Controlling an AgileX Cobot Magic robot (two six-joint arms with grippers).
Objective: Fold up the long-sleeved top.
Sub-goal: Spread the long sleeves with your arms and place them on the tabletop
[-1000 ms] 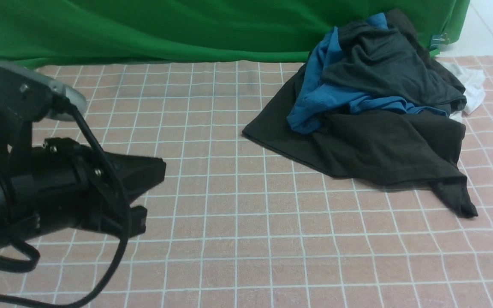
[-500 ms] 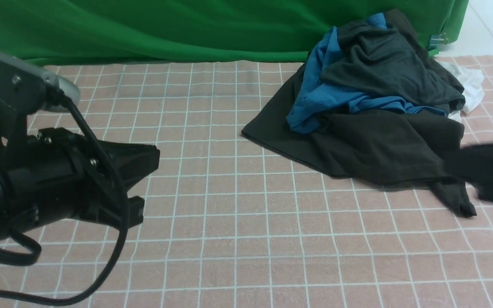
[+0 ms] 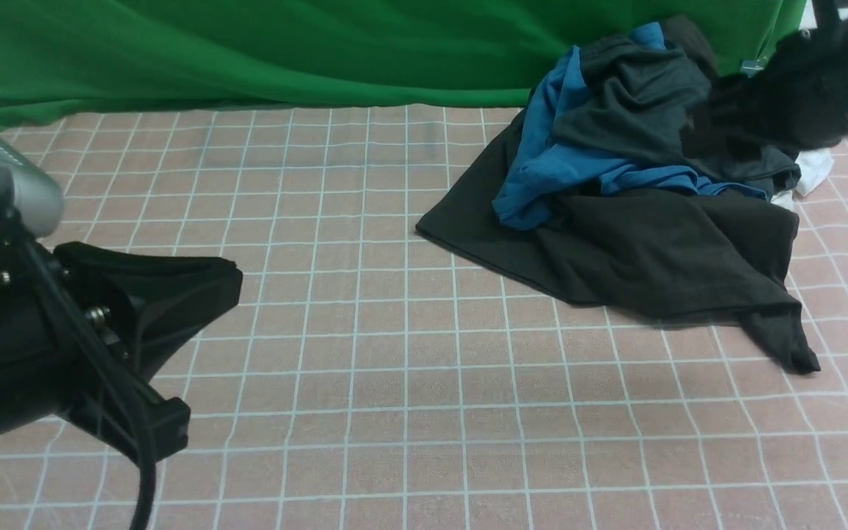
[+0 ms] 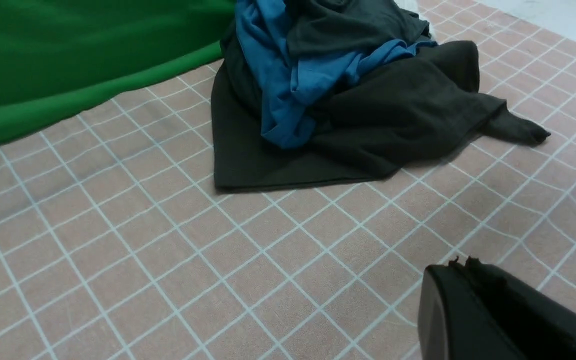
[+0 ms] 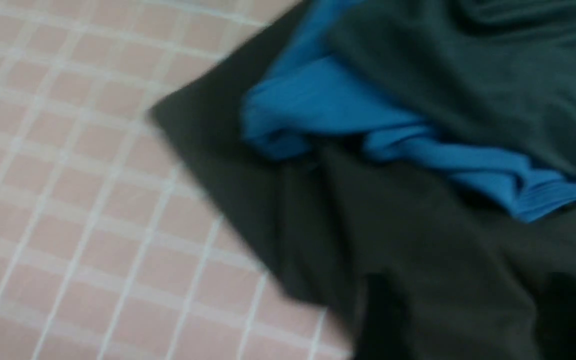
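Bench [image 3: 394,383]: covered with a pink cloth ruled in white squares. A green backdrop cloth [image 3: 284,51] hangs along the far edge.

Long-sleeved top [image 3: 652,250]: black, crumpled, lying unfolded on the far right part of the bench. One flat corner spreads toward the bench centre. A narrow end trails toward the near right. It is the bottom layer of a heap.

Heap: a blue garment [image 3: 542,173] lies bunched on the top, and a charcoal-grey garment [image 3: 637,110] is draped over the blue one. A white garment [image 3: 814,165] shows at the heap's right side, touching it.

Left tool [image 3: 225,283]: near left of the bench, well apart from the heap. The left wrist view shows the fingers pressed together, with nothing between them.

Right tool [image 3: 718,136]: motion-blurred, above the heap's far right, over the charcoal-grey garment. In the right wrist view two dark fingers [image 5: 378,320] stand apart, with the black cloth showing between them and nothing clamped.
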